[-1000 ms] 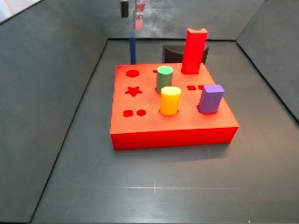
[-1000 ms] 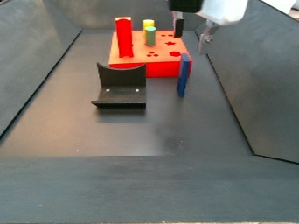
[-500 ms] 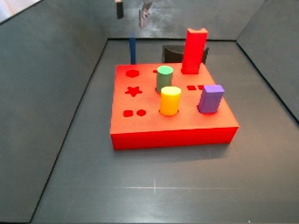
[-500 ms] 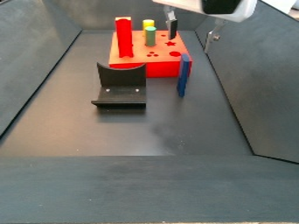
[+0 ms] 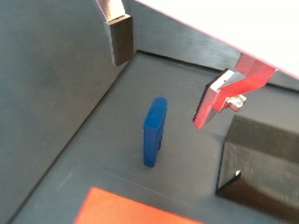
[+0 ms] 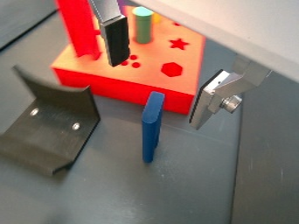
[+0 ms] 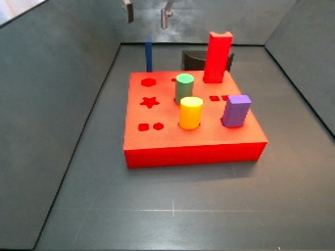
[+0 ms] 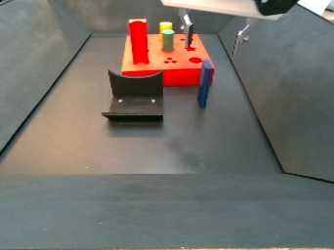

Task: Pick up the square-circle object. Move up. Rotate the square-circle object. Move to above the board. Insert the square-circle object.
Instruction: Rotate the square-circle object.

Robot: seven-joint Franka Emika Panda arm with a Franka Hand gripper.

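Note:
The square-circle object (image 7: 148, 54) is a slim dark blue bar standing upright on the floor just behind the board (image 7: 197, 137), also seen in the other side view (image 8: 205, 84). The board is a wide red block with shaped holes and several pegs in it. My gripper (image 7: 147, 13) hangs open high above the blue bar, with nothing between its fingers. In both wrist views the square-circle object (image 5: 153, 131) (image 6: 152, 127) stands well below the gap of the gripper (image 5: 173, 66) (image 6: 165, 68), apart from both fingers (image 6: 114, 39).
On the board stand a tall red block (image 7: 218, 56), a green cylinder (image 7: 185, 88), a yellow cylinder (image 7: 191, 112) and a purple peg (image 7: 236, 110). The fixture (image 8: 133, 95) stands on the floor beside the blue bar. Grey walls enclose the floor.
The gripper has turned markedly, staying open. The blue bar and the board have not moved.

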